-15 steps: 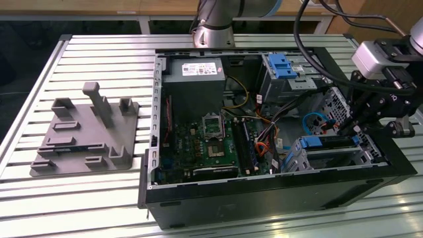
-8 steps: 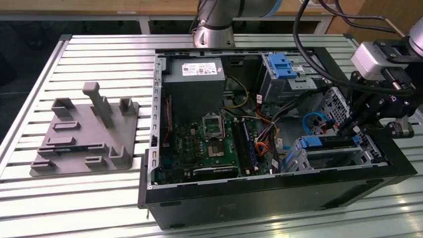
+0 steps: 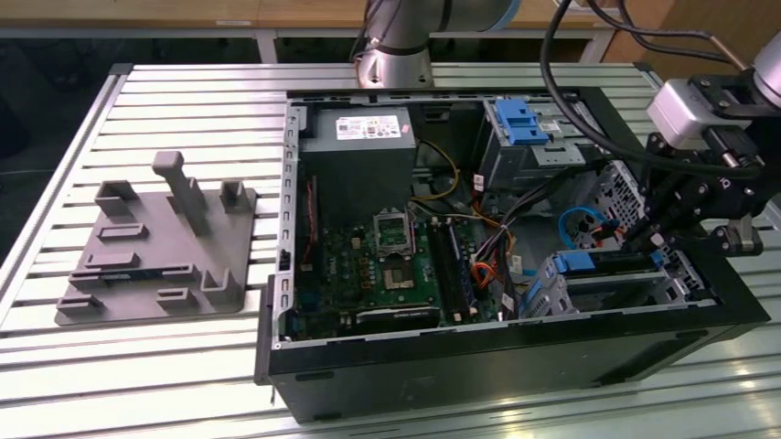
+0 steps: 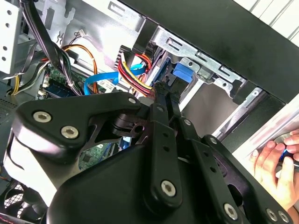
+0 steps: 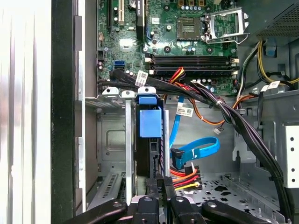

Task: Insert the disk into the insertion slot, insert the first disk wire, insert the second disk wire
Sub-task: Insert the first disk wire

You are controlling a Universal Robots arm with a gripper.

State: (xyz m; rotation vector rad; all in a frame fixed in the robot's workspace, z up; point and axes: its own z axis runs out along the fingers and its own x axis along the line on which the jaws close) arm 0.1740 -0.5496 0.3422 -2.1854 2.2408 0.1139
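The fingers (image 5: 154, 187) of the gripper (image 5: 160, 179) are drawn close together, and they appear to pinch the black plug (image 4: 157, 87) at the end of the red and yellow wire bundle (image 5: 185, 176), right at the near end of the disk (image 5: 149, 122). The disk stands on edge inside the slot (image 5: 112, 140), its blue carrier tab toward the motherboard (image 5: 154, 37) and its rails between the grey metal walls. I judge the first step of the task done. The plug is touching or just short of the disk's end. The fingers cover the joint, so I cannot tell whether it is pushed home. The blue cable (image 5: 198, 148) loops over the floor of the computer case (image 3: 488, 366) and its connector lies just beside the disk. Whether that end is seated or loose cannot be made out either. At best one wire is in hand and the other is unconfirmed. In the second wrist view a person's hand (image 4: 273, 163) is beyond the outer edge of the case, apart from the gripper.
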